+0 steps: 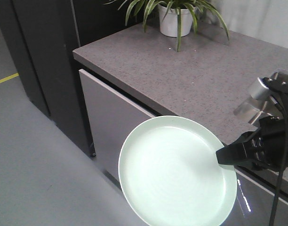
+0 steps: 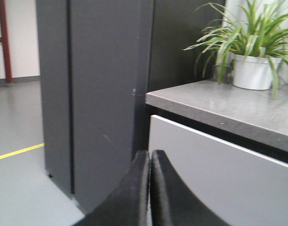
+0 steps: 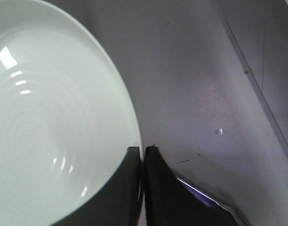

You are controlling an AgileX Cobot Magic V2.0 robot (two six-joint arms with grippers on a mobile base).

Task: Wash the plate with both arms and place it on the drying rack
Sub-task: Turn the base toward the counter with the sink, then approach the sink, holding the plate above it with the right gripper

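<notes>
One plate (image 1: pixel 172 174) held at its rim by the right claw (image 1: pixel 219 157)
Plate hangs in mid-air before the table (image 1: pixel 196 75), gripped at its 3 o'clock rim; left claw (image 2: pixel 149 157) clenched on nothing.

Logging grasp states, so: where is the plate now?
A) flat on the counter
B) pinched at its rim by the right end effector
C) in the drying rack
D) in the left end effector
B: the right end effector grips the plate by its rim, beyond the counter.
</notes>
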